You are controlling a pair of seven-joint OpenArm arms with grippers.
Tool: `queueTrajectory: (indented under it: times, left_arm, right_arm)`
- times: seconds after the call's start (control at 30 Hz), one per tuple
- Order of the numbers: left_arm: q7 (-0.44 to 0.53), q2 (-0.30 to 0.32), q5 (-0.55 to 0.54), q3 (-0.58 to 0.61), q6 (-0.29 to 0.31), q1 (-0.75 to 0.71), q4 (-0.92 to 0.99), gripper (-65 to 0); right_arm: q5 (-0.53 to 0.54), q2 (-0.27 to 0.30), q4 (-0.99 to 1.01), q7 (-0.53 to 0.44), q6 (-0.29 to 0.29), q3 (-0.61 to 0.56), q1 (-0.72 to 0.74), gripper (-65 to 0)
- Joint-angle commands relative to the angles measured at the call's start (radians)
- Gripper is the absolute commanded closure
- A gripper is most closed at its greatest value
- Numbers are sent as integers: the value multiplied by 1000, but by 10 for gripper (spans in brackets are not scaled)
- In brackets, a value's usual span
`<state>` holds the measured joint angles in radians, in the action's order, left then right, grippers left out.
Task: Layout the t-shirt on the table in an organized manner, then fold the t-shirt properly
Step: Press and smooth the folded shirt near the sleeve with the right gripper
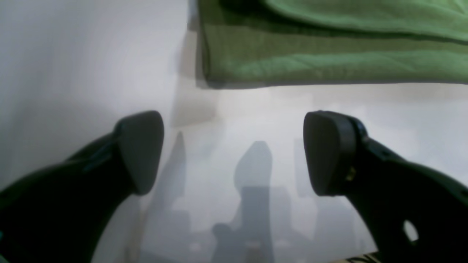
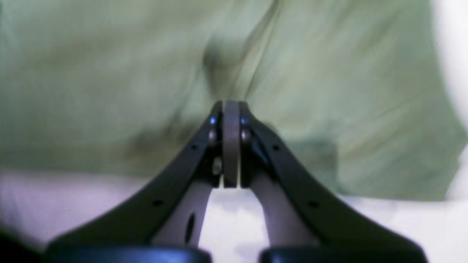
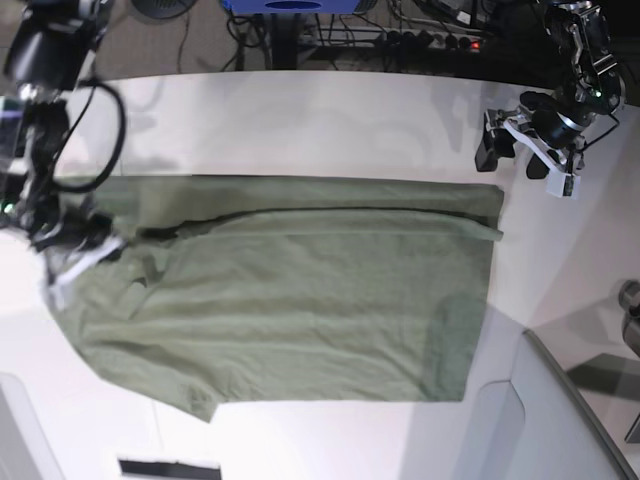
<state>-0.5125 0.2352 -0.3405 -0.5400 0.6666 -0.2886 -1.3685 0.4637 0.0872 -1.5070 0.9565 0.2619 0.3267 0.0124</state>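
Note:
The olive-green t-shirt lies spread across the white table, with a long fold running along its far edge. My right gripper is at the shirt's left end in the base view. In the right wrist view it is shut, with the t-shirt below its tips. My left gripper is open and empty, just beyond the shirt's far right corner. In the left wrist view its fingers stand wide apart over bare table, and the t-shirt's folded edge lies ahead of them.
A grey-white raised panel with a dark rim sits at the near right corner. Another pale panel is at the near left. Cables and a power strip lie beyond the table's far edge. A dark strip is at the front edge.

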Motion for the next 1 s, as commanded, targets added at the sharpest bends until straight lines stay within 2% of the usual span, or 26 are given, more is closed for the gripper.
queueTrajectory:
  times: [0.0, 0.07, 0.27, 0.5, 0.63, 0.9, 0.97]
  left_arm:
    - [19, 16, -12, -5, 6, 1, -15, -578]
    - [19, 16, -12, -2, 6, 1, -19, -578]
    - [19, 16, -12, -5, 6, -1, -24, -578]
    - [21, 17, -12, -7, 6, -8, -21, -578]
    - [21, 23, -12, -45, 6, -8, -16, -578]
    - [21, 31, -12, -111, 6, -8, -15, -578]
    - [21, 34, -12, -111, 6, -8, -15, -578]
  right_arm:
    - [22, -16, -43, -21, 7, -4, -7, -8]
    - [22, -50, -65, -20, 7, -7, -47, 0]
    - [20, -91, -25, -18, 7, -13, -50, 0]
    - [20, -93, 165, -21, 7, -13, 50, 0]
    - [20, -93, 270, -23, 7, -13, 122, 0]
    - [19, -76, 521, -123, 7, -18, 288, 0]
    - [19, -65, 609, -166, 7, -62, 344, 0]
